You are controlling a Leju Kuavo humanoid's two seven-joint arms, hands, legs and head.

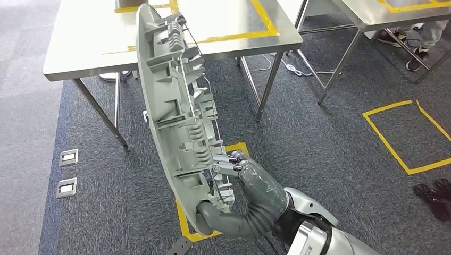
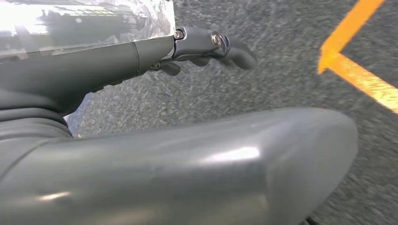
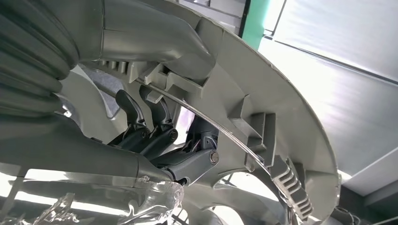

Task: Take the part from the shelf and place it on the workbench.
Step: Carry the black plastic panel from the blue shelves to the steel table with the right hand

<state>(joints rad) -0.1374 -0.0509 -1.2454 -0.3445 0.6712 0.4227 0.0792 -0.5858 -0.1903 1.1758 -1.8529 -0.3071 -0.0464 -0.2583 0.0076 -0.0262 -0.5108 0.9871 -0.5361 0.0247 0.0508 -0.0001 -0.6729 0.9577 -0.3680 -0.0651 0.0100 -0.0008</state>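
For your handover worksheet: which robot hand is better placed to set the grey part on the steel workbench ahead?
The right robot hand: it already grips the grey part, whose upper end overlaps the workbench. The left robot hand holds nothing, over carpet.

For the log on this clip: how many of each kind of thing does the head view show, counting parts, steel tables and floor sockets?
Part: 1, gripped by the right hand.
Steel tables: 2, one ahead, one at the upper right.
Floor sockets: 3, two at the left and one partly hidden behind the part.
Total: 6.
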